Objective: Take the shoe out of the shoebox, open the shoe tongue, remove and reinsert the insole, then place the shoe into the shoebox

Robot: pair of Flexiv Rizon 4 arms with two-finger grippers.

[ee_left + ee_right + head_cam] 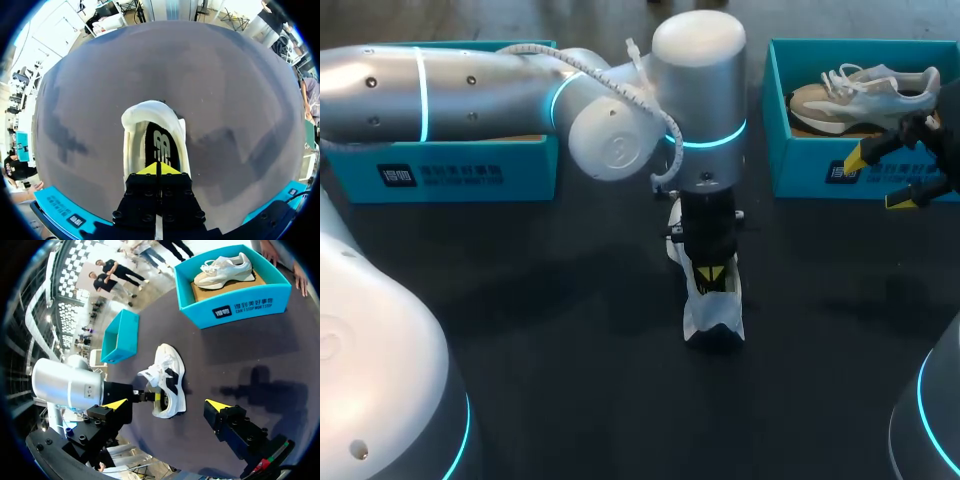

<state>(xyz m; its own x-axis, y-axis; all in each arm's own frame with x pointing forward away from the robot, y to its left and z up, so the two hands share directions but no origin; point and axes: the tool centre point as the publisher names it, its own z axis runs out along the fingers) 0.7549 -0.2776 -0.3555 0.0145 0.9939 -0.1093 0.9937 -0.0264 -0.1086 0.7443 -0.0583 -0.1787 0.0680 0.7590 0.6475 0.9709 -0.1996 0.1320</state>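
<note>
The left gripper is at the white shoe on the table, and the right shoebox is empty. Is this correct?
No: the right shoebox holds another shoe, as the head view shows. The left gripper is indeed at the white shoe.

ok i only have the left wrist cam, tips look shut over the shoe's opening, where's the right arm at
observer: the right gripper hangs open in the air near the right shoebox, touching nothing, well clear of the shoe on the table.
operator: anything in that box
observer: yes, a second shoe lies inside it, pale with white laces.
operator: and the laces on mine, can't see them from here
observer: the right wrist view shows its laces loose, bunched and spilling over one side of the shoe.
</note>
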